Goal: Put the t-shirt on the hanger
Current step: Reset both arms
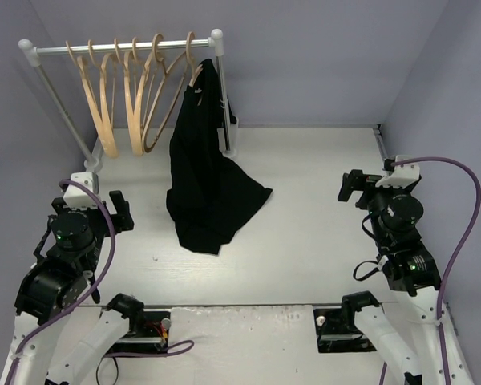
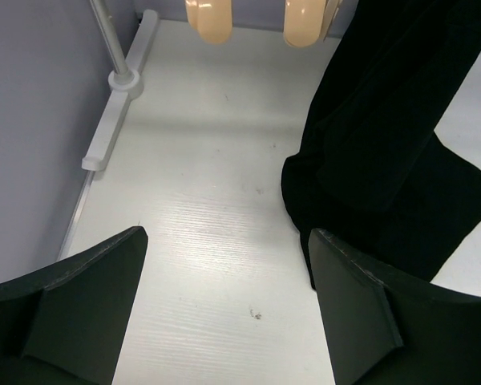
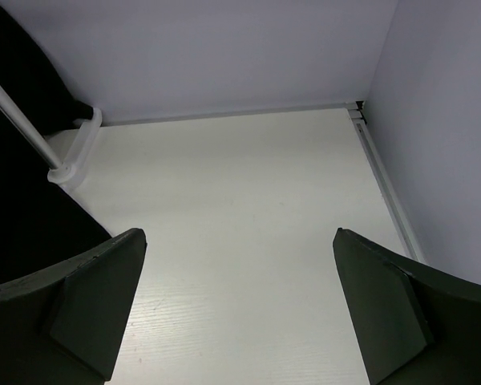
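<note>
White worktop catches the hem of the soft black t-shirt hanging on the pale wooden hanger at the white rail, so my left fingers and right fingers stand apart, empty, with nothing left to hold, I judge.

We can read no writing, label, brand, number or sign in any of the views; the t-shirt shows us only plain black fabric, too small and dark to make out any mark.
</note>
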Controlling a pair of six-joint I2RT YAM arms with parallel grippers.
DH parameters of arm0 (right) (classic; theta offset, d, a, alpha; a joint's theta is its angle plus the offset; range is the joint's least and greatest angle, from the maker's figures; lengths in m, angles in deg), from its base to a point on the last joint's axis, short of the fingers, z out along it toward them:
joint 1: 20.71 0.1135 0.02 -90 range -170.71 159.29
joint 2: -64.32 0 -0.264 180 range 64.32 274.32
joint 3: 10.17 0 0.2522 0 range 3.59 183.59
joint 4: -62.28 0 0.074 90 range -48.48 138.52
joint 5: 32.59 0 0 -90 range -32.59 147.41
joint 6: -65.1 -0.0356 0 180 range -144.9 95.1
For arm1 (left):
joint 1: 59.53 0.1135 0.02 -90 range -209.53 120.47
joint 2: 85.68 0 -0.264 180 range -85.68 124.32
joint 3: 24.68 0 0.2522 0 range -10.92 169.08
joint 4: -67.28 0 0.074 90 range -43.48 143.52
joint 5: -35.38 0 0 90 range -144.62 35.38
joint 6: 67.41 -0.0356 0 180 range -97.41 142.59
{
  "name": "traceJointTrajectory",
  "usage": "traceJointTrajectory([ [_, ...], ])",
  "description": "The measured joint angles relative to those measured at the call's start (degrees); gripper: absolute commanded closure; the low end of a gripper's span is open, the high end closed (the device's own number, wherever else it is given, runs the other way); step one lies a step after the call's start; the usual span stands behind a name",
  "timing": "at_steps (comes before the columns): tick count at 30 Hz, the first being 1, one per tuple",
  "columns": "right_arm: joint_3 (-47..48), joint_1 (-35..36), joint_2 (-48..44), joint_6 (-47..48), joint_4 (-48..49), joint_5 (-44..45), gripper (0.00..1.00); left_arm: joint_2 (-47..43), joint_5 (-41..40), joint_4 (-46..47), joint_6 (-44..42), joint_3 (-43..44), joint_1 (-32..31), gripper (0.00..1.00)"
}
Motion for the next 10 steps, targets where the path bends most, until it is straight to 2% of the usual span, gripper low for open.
traceJointTrajectory([
  [10, 0.2, 0.0, 0.4, -0.6, 0.0, 0.7, 0.0, -0.7, -0.9, -0.2, 0.1, 0.0, 0.0, 0.23],
])
